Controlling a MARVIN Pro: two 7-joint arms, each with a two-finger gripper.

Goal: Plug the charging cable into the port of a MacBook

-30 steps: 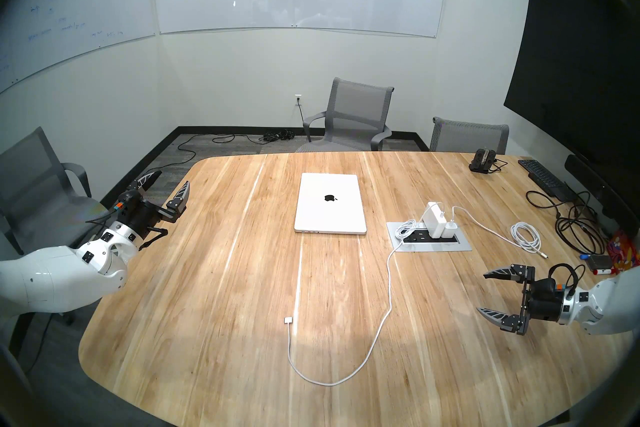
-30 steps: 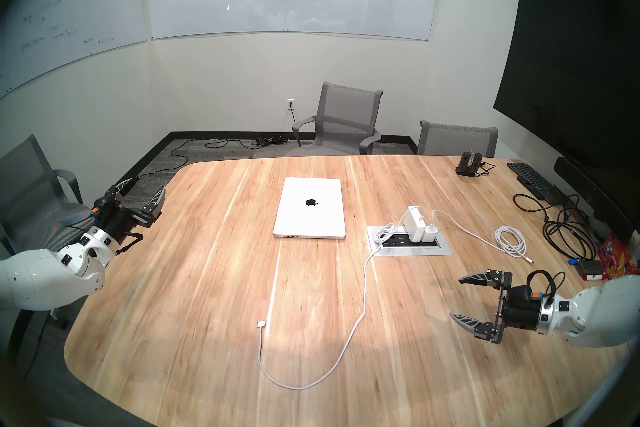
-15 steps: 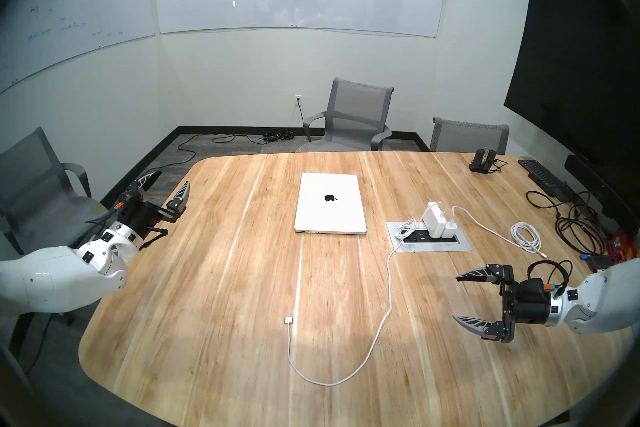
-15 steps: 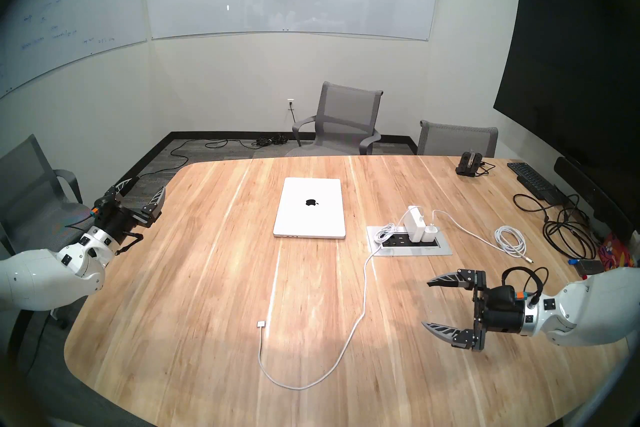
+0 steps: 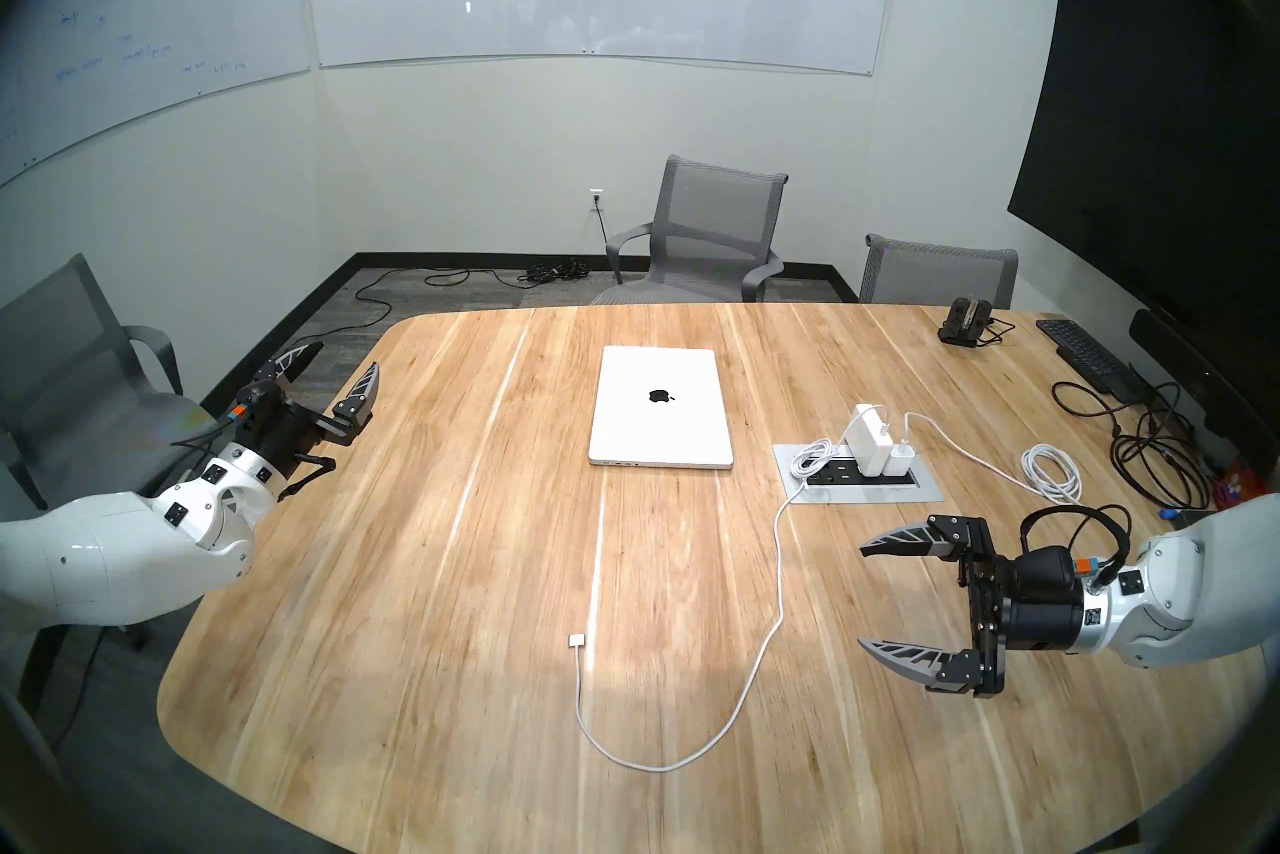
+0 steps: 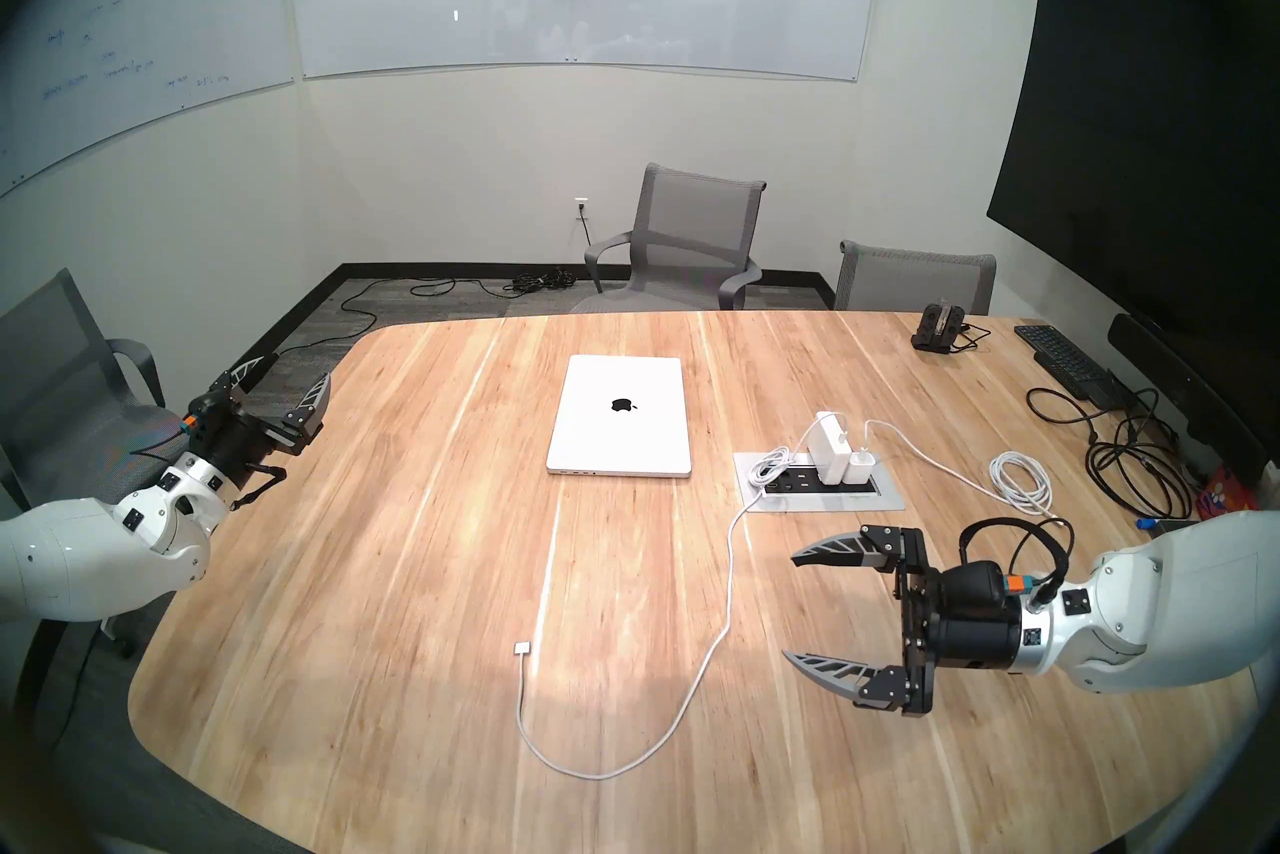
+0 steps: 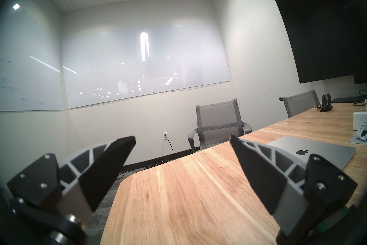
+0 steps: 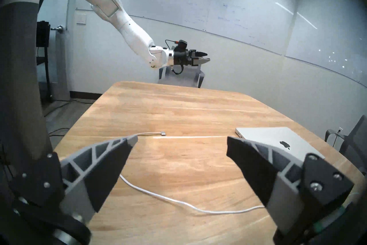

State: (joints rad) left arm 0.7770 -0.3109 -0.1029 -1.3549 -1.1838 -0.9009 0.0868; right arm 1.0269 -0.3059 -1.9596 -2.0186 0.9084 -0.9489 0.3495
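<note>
1. Now further in over the table's right edge than a second ago, the right gripper (image 5: 861, 596) points level toward the table's middle, its jaws spread wide and empty.
2. Meanwhile the left gripper (image 5: 337, 355) has not moved; it hangs at the table's far-left corner, jaws apart and holding nothing.
3. Untouched, the charging cable (image 5: 777, 610) runs from the white power brick (image 5: 864, 442) at the outlet panel (image 5: 928, 493), loops toward the table's near edge and ends in its flat connector (image 5: 575, 640) near the middle of the table.
4. Closed and flat, the laptop (image 5: 661, 409) lies toward the far edge, its ports (image 5: 618, 463) on the near side, well apart from the connector.
5. Judging by that advance, the reach for the connector has only begun; pickup and plugging in both remain.
</note>
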